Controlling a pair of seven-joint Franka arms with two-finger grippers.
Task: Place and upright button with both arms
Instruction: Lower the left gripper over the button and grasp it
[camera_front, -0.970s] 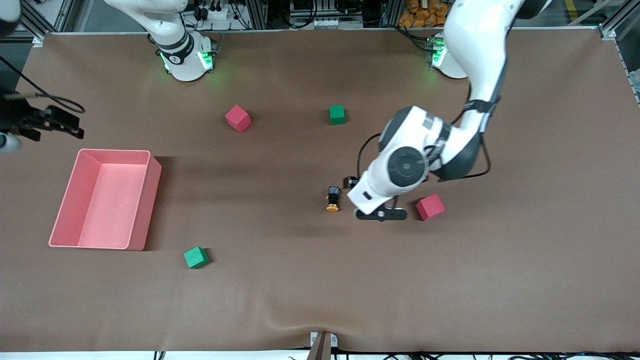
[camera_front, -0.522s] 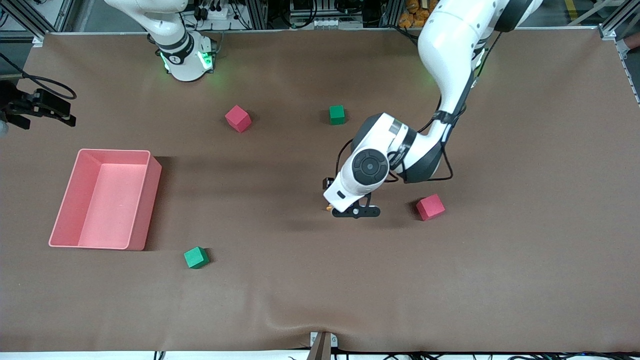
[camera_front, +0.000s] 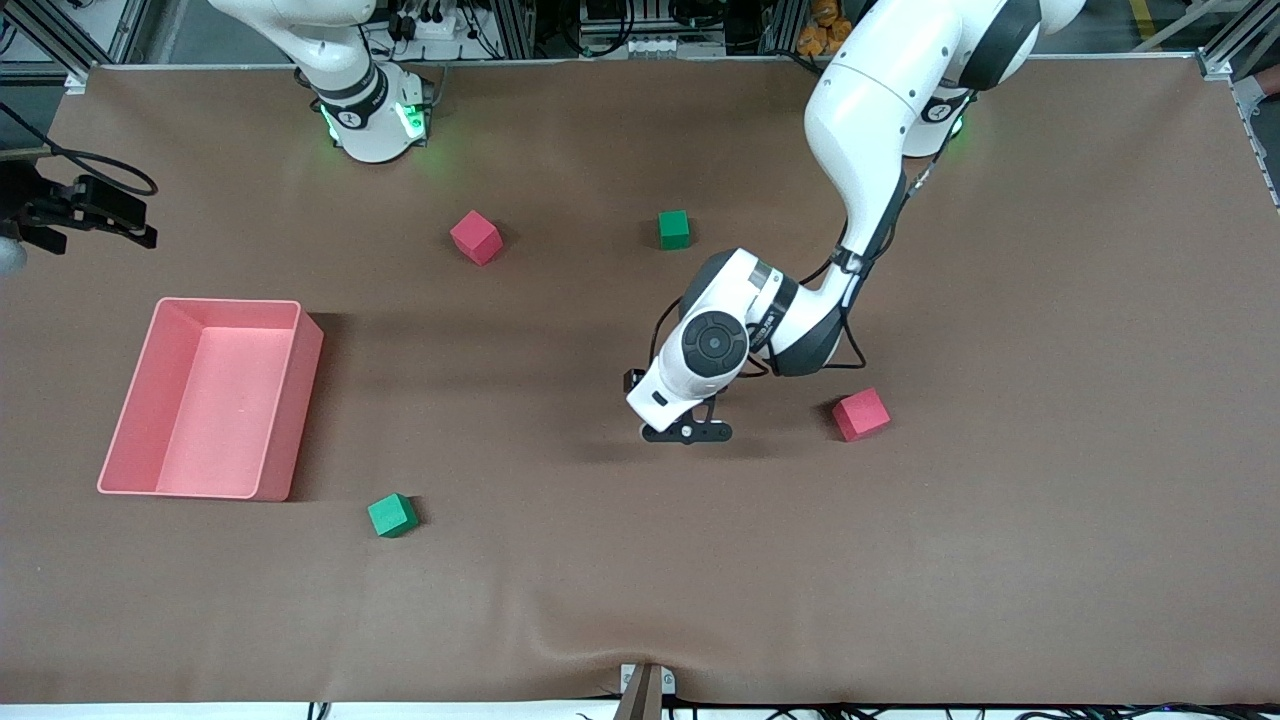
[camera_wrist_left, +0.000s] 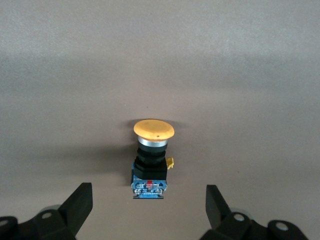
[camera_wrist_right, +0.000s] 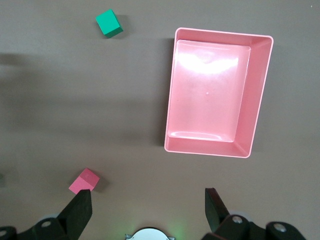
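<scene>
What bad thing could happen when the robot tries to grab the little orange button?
The button lies on its side between the open left gripper fingers. It is small and round-capped, so it might roll or squirt out as the fingers close. The front view cannot check this, because the arm hides the button there. The right gripper waits open, high up near the pink bin, too far to help if it slips.

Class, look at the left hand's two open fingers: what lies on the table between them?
In the left wrist view, the button lies on its side between the open fingers of the left hand, which touch nothing; only bare table surrounds it.
</scene>
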